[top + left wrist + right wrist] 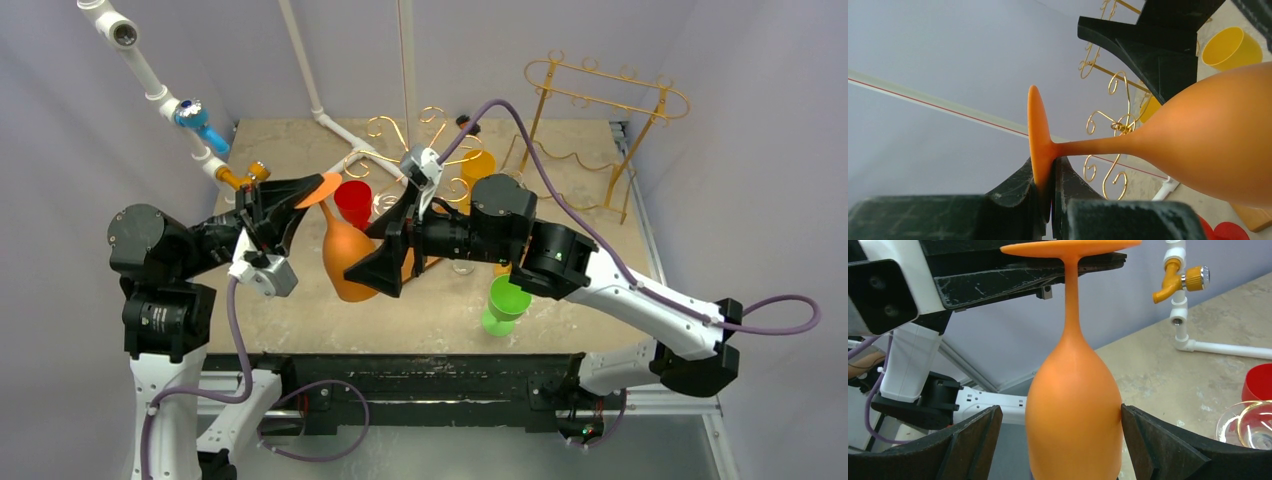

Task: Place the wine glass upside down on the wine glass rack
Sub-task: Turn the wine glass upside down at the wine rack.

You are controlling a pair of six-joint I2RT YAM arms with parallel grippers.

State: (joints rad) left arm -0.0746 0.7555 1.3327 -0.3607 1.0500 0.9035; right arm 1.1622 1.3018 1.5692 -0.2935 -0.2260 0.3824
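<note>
The orange wine glass [345, 262] hangs in the air, foot up and bowl down, above the table's near middle. My left gripper [300, 195] is shut on the edge of its round foot; in the left wrist view the two fingers pinch the foot [1040, 150]. My right gripper [385, 262] is open around the bowl [1073, 405]. Its right finger [1148, 440] touches the bowl and its left finger [973, 440] stands a little off it. The gold scrolled wine glass rack [430, 125] stands behind, and also shows in the left wrist view [1118, 130].
A red glass [352, 203], a yellow glass [478, 165] and a clear gold-rimmed glass [1248, 425] sit by the rack. A green glass [503, 303] stands near the front right. A second gold wire rack [600, 110] is at the back right. White pipes with taps [190, 115] run along the left.
</note>
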